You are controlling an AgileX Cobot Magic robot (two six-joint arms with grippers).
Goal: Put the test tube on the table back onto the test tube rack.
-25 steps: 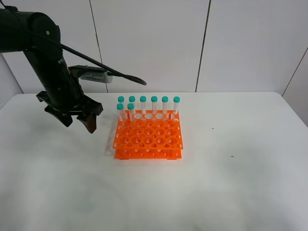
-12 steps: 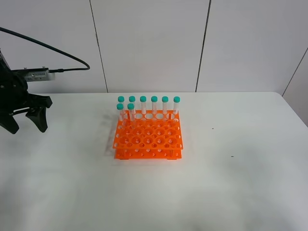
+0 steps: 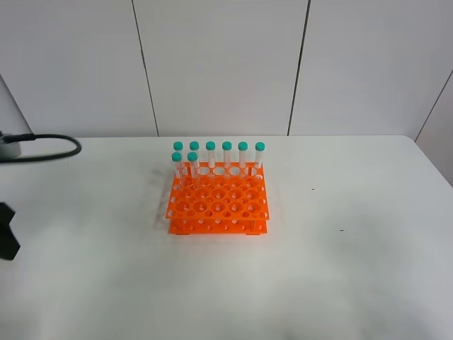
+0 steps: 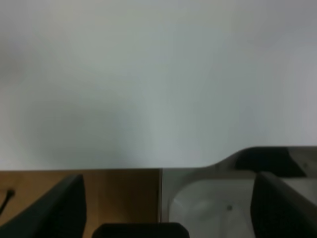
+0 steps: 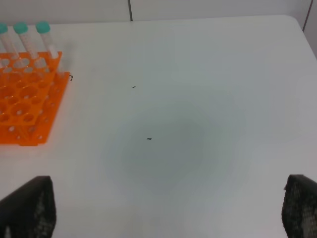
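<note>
The orange test tube rack (image 3: 218, 202) stands in the middle of the white table (image 3: 340, 269). Several teal-capped test tubes (image 3: 226, 154) stand upright along its back rows. No tube lies loose on the table in any view. My left gripper (image 4: 168, 182) is open and empty, over the table's edge. In the exterior view only a black bit of it (image 3: 6, 237) shows at the far left. My right gripper (image 5: 168, 181) is open and empty, off to the right of the rack (image 5: 25, 106). It is out of the exterior view.
A black cable (image 3: 49, 150) loops in at the left edge of the exterior view. The left wrist view shows the table's rounded edge (image 4: 198, 166) with wooden floor (image 4: 119, 198) beyond it. Small dark specks (image 5: 148, 139) mark the tabletop right of the rack.
My left arm has swung away from beside the rack to the left, and is now almost out of the exterior view. The rack and tubes have not moved.
</note>
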